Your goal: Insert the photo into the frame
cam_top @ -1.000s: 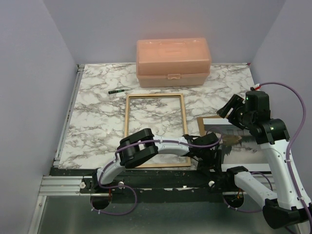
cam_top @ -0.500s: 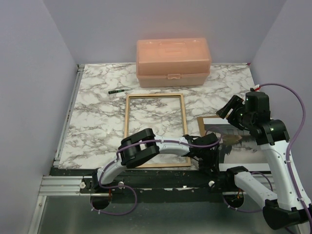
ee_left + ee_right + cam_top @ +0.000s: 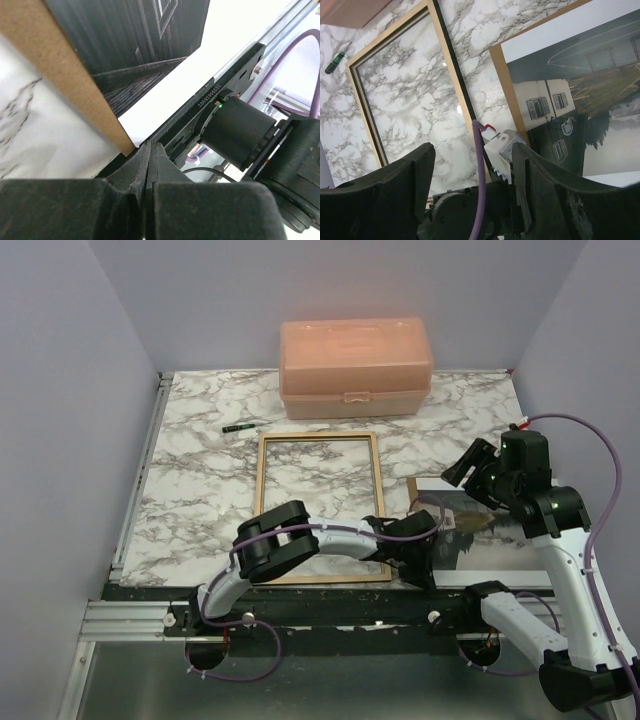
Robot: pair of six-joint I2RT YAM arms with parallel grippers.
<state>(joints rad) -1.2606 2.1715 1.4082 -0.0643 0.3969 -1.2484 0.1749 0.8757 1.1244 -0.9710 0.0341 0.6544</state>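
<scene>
**Fig.** The bench as I see it from the controls: overhead view and both wrist views.

**(a)** The frame (image 3: 318,436) lies flat on the marble bench (image 3: 200,490), wood back up. The marble shows through its pane.

**(b)** The photo (image 3: 480,540) lies face up to the right of the frame and apart from it. It rests on a brown backing (image 3: 501,75), whose edge shows along the side nearer the frame.

**(c)** My left arm crosses the frame's near right corner. Its pincer (image 3: 427,565) is down at the photo corner nearest the frame's near rail. In the wrist view the jaws are clenched tight, with the tips just beside the backing's corner and the photo's white border. I cannot tell whether the border is caught between them.

**(d)** My right pincer (image 3: 458,470) hangs above the photo's far edge, right of the frame and pointing toward it. Its jaws are released and wide apart, with nothing between them.

**(e)** A pink box (image 3: 355,365) stands beyond the frame's far rail. A green pen (image 3: 237,427) lies just off the frame's far left corner.
</scene>
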